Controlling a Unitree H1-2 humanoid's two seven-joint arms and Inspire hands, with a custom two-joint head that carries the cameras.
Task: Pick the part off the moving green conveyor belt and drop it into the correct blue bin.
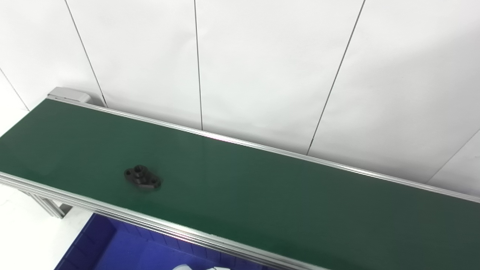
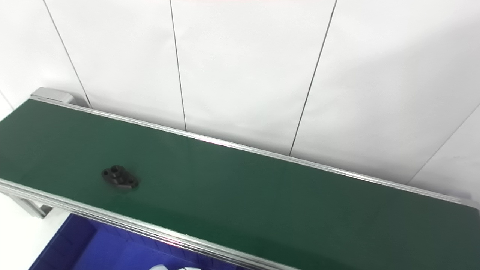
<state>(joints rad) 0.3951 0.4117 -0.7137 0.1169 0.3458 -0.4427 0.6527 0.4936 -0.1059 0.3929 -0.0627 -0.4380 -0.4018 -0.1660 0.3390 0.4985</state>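
A small black part (image 1: pixel 142 177) with a raised round hub and flange holes lies flat on the green conveyor belt (image 1: pixel 262 191), on its left half near the front rail. It also shows in the right eye view (image 2: pixel 120 177). A blue bin (image 1: pixel 112 247) sits below the belt's front edge at the bottom left, partly hidden by the rail. Neither hand is in view.
The belt runs diagonally from upper left to lower right between aluminium rails (image 1: pixel 157 225). A white panelled wall (image 1: pixel 262 67) stands behind it. Something white (image 1: pixel 187 267) peeks up at the bottom edge inside the bin; I cannot tell what it is.
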